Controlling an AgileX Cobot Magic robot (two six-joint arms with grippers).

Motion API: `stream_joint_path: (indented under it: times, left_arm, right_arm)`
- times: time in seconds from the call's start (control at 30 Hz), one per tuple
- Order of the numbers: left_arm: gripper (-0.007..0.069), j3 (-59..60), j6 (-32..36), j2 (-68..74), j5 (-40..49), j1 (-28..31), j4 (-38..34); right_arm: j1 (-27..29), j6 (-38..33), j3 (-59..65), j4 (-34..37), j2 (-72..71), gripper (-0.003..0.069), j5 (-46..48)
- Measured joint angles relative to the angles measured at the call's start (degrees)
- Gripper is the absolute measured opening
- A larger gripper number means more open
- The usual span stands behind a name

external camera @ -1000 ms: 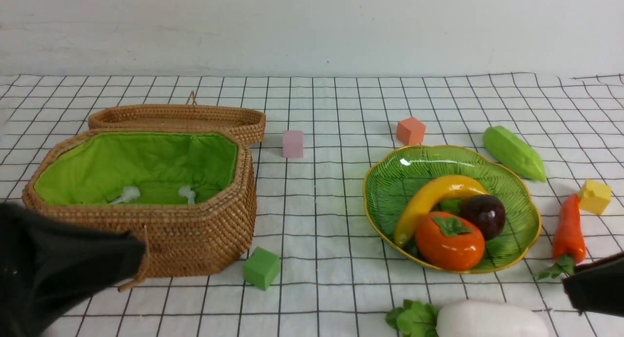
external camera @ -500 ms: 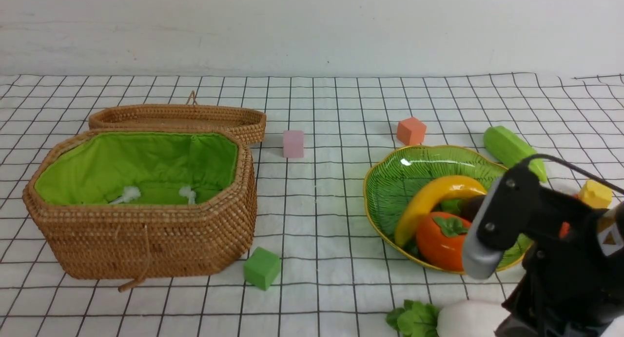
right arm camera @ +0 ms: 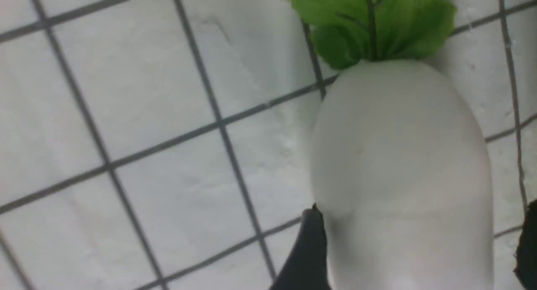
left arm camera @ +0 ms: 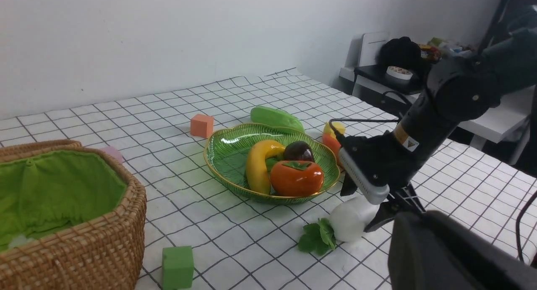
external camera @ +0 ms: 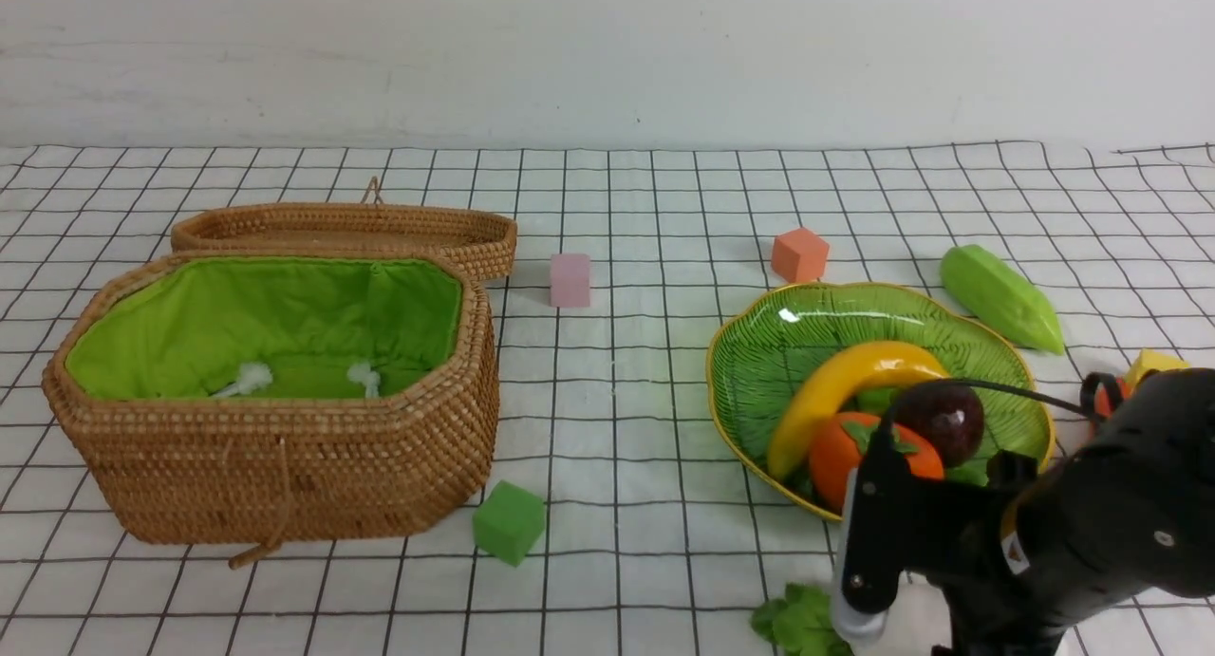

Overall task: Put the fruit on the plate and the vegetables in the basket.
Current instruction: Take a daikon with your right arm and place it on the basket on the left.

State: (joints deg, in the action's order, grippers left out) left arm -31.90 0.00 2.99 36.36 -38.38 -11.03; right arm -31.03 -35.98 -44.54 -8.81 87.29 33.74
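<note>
Front view: on the worktop's right side, the black right arm partly hides the white radish (external camera: 925,610) at the near edge and the fruit-filled green plate (external camera: 778,352), while the lined basket (external camera: 418,447) stands left. Left wrist view: a green cube (left arm camera: 178,267) sits near the basket. Right wrist view: the right gripper (right arm camera: 415,235) is spread wide, its fingers astride the radish.

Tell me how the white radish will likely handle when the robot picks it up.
The radish is probably stiff: its smooth body bulges evenly, with no sag or dent. It may be somewhat slippery, since the skin looks smooth and rounded between the right hand's spread fingers. Lying on its side on the tablecloth, it could roll if nudged, though the leaves at one end might hinder that.
</note>
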Motion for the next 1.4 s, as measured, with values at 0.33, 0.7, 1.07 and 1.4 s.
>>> stream_joint_path:
  times: [0.33,0.7,1.07,1.4]
  left_arm:
    - [-0.0013,0.0,0.0,0.0,0.1,0.0,0.0]
    - [-0.0013,0.0,-13.9,0.9,4.1,0.0,15.4]
    - [-0.0013,0.0,-32.7,1.8,5.8,0.0,35.0]
    - [-0.0013,0.0,-33.0,1.8,5.9,0.0,32.6]
  right_arm:
    - [0.4,-1.1,-0.3,0.7,6.0,0.0532,-1.6]
    - [-12.9,9.4,-12.5,15.0,-6.4,0.0532,6.7]
    - [-16.2,2.8,-55.0,26.7,11.8,0.0532,-0.5]
    - [-17.1,-3.9,-80.7,27.6,38.8,0.0627,2.2]
